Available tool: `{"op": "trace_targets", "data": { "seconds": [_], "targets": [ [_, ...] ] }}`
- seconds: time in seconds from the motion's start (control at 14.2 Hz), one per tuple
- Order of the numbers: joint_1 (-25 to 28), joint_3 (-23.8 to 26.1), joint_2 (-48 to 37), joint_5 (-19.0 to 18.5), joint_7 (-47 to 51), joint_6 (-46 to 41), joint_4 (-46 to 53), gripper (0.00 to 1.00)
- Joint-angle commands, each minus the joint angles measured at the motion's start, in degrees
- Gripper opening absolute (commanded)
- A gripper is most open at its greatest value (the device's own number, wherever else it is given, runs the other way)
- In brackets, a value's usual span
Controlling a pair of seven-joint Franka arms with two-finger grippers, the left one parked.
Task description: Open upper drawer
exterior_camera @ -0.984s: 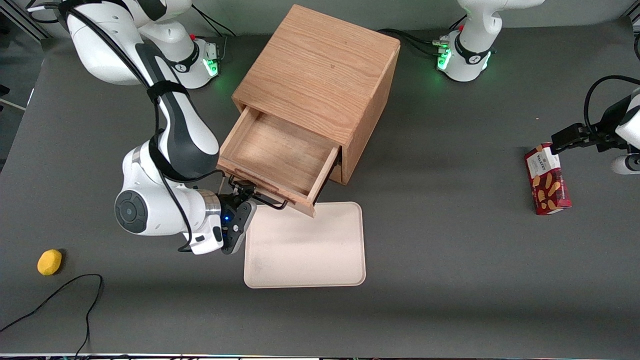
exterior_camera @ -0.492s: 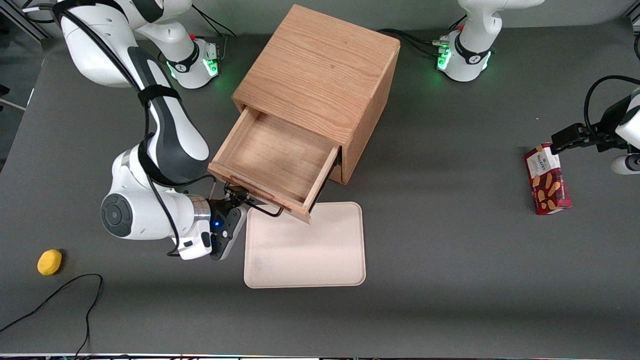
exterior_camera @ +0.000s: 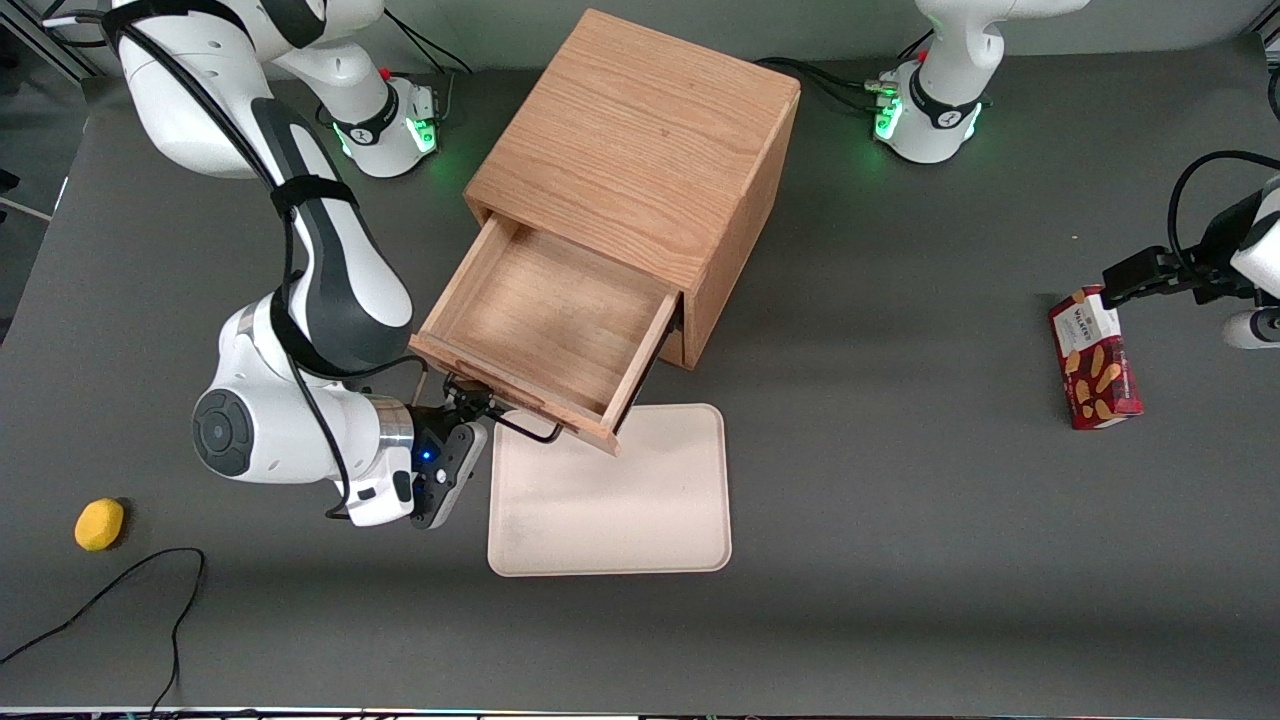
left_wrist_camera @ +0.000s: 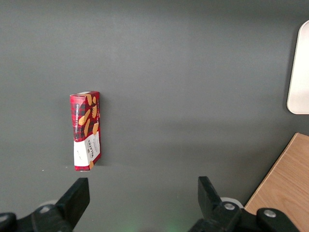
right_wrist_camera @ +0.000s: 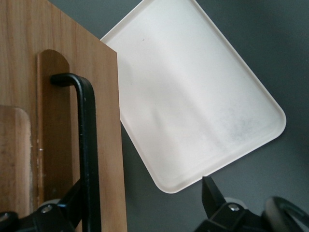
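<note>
Because the upper drawer (exterior_camera: 545, 325) is a stiff, light wooden box, now drawn well out of the cabinet (exterior_camera: 640, 170) above the tray (exterior_camera: 610, 500), I hook its black bar handle (right_wrist_camera: 88, 145), which my claw (exterior_camera: 470, 402) brackets, fingers spread.

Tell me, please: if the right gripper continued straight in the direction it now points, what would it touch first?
Probably the tray: the gripper points down past the drawer's front panel. It already touches the handle.
</note>
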Motion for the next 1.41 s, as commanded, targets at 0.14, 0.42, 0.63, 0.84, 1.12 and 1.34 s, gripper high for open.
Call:
{"op": "trace_targets", "data": {
  "seconds": [0.14, 0.42, 0.63, 0.84, 1.12, 1.34],
  "targets": [
    [-2.16, 0.63, 1.48, 2.17, -1.26, 1.49, 1.90, 1.00],
    [-3.04, 0.55, 1.48, 4.28, -1.17, 1.50, 3.04, 1.00],
    [-3.22, 0.55, 1.39, 5.77, -0.99, 1.50, 3.48, 1.00],
    [-3.30, 0.37, 1.48, 5.86, -1.08, 1.58, 3.75, 1.00],
    [-4.10, 0.46, 1.56, 5.95, -1.25, 2.46, 3.75, 1.00],
    [-4.18, 0.37, 1.56, 5.95, -1.25, 2.64, 3.75, 1.00]
  ]
}}
